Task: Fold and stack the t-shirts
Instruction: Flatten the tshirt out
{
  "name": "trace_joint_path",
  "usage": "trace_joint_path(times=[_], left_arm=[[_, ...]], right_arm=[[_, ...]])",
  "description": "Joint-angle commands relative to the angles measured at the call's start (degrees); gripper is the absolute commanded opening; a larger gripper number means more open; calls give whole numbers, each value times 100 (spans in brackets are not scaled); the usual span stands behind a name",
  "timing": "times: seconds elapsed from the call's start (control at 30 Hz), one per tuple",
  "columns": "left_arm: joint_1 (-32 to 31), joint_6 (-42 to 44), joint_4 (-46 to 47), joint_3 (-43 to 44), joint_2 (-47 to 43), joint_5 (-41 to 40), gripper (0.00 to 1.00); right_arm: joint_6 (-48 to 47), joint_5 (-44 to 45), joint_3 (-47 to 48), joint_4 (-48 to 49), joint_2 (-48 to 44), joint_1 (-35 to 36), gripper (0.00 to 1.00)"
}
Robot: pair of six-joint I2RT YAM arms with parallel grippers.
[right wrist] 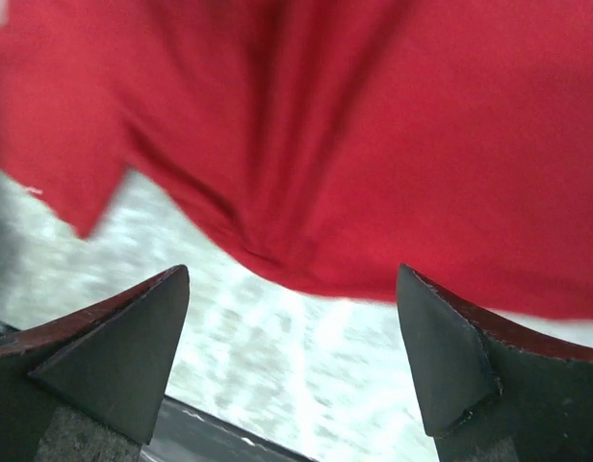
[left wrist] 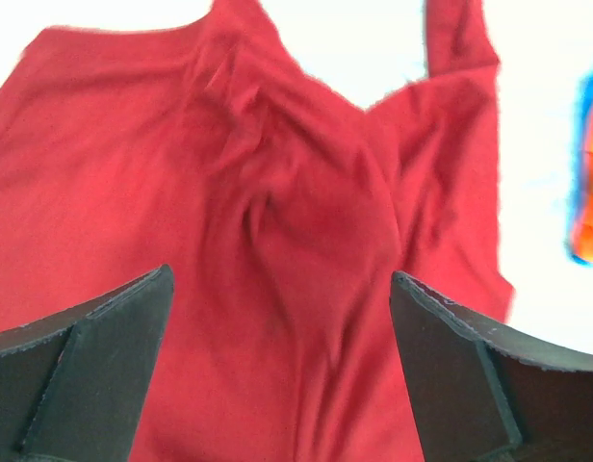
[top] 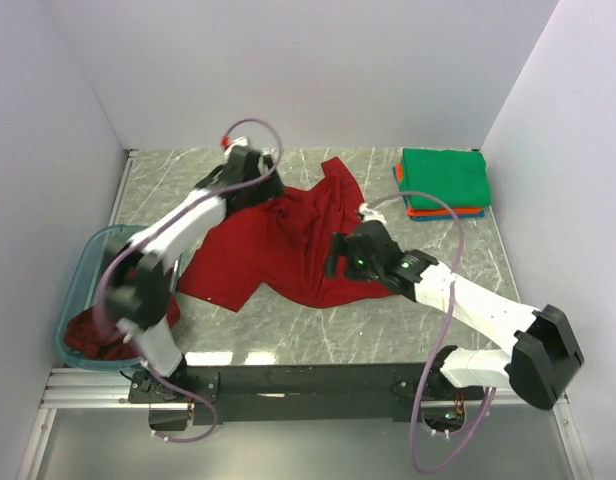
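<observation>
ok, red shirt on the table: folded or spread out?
Spread out, not folded: the red t-shirt lies rumpled across the table, a sleeve sticking out, creases bunched near its middle.

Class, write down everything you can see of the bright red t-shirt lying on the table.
The red t-shirt is soft, plain, cotton-looking cloth, unfolded and rumpled, with creases bunched near its middle. It lies spread across the centre of the marble table. The left gripper is open over its far part, and the right gripper is open by its near hem. Neither grips it.
</observation>
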Motion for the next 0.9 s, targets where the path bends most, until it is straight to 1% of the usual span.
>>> trace_joint_path(times=[0.0, 0.03, 0.07, 0.1, 0.13, 0.17, 0.27, 0.4, 0.43, 0.53, 0.67, 0.87], left_arm=[[-163, -459, 66, -1227, -1314, -423, 99], [-198, -581, 197, -1587, -1874, -467, 99], [-225, -765, 285, -2278, -2132, -415, 99], [-251, -828, 399, -2598, -2378, -354, 99], [-252, -1003, 461, -2871, -2746, -301, 99], [-260, -1074, 471, -3309, -2897, -257, 100], [-295, -1267, 444, -3882, -3276, -256, 99], [-295, -1304, 488, -4218, -3496, -405, 100], [-295, -1277, 471, -4236, -3479, -423, 99], [-295, -1329, 427, -4280, -3287, -432, 99], [-295, -1382, 663, -4499, -3005, -160, 99], [-313, -1400, 1103, -4509, -2469, 314, 100]], right_arm=[[31, -339, -672, -44, -296, -534, 94], [-5, -438, -760, 9, -297, -650, 94], [-84, -535, -831, 53, -280, -790, 94], [-232, -632, -832, 88, -201, -1000, 94], [-277, -659, -814, 115, -140, -1046, 94], [-339, -772, -797, 202, -78, -1099, 94], [-445, -992, -692, 326, 326, -1310, 94], [-489, -1212, -507, 502, 967, -1512, 94], [-463, -1221, -463, 511, 1230, -1547, 94], [-445, -1300, -392, 572, 1635, -1688, 94], [-488, -1424, -445, 616, 1900, -1960, 94], [-603, -1476, -594, 564, 2032, -2487, 93]])
